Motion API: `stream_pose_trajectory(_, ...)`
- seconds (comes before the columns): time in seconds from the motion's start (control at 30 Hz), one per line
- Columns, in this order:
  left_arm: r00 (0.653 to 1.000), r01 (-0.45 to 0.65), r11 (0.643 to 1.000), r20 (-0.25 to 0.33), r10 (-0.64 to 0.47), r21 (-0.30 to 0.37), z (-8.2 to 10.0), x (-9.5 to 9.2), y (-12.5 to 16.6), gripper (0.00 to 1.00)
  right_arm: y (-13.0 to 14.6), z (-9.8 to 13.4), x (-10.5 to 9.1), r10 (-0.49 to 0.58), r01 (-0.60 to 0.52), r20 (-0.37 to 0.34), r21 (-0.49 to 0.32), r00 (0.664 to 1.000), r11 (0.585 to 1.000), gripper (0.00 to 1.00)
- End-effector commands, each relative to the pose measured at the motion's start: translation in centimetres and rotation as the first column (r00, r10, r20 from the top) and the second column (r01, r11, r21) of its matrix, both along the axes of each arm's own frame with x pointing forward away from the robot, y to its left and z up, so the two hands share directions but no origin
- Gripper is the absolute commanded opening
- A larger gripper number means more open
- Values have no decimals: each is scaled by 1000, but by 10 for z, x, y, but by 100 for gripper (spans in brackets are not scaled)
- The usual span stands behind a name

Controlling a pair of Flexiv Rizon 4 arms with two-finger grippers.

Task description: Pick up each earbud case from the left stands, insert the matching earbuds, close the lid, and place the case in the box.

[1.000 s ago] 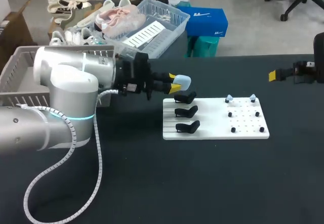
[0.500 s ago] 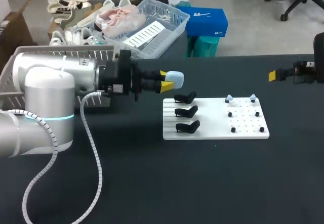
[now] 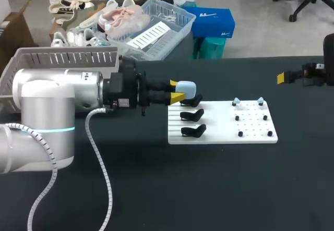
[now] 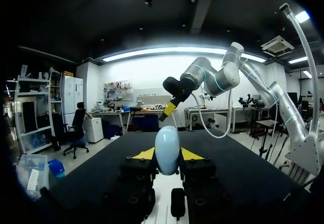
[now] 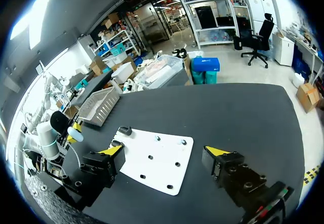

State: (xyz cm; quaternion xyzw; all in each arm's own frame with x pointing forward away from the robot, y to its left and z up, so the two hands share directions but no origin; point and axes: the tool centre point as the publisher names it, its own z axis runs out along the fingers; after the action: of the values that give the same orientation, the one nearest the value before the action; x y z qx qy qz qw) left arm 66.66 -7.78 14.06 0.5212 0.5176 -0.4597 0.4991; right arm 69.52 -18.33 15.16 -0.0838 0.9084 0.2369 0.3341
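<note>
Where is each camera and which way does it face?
Head view: above, behind the robot, looking down on the table; left arm, right arm show.
Left wrist view: on that wrist, looking along the left end effector, shut on the earbud case.
Right wrist view: on that wrist, looking past the open right end effector at the white board.
All show the earbud case.

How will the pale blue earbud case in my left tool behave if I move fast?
The earbud case looks smooth and rounded, so it may slip or pivot between the two narrow yellow tips of the left tool. It is small beside the tool, so probably light. It holds its egg shape under the grip, so likely a stiff shell.
</note>
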Motion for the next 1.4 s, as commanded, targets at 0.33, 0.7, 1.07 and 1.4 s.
stream_pose_trajectory(0.33,999,-19,1000,35,20,-25,1,-16,-9,0,-1,-1,2,5,-5,0,3,1000,1000,100)
stream_pose_trajectory(0.7,999,-19,1000,35,20,-25,1,-16,-9,0,-1,-1,2,5,-5,0,3,1000,1000,100)
stream_pose_trajectory(1.07,999,-19,1000,35,20,-25,1,-16,-9,0,-1,-1,2,5,-5,0,3,1000,1000,100)
stream_pose_trajectory(1.4,999,-19,1000,35,20,-25,1,-16,-9,0,-1,-1,2,5,-5,0,3,1000,1000,100)
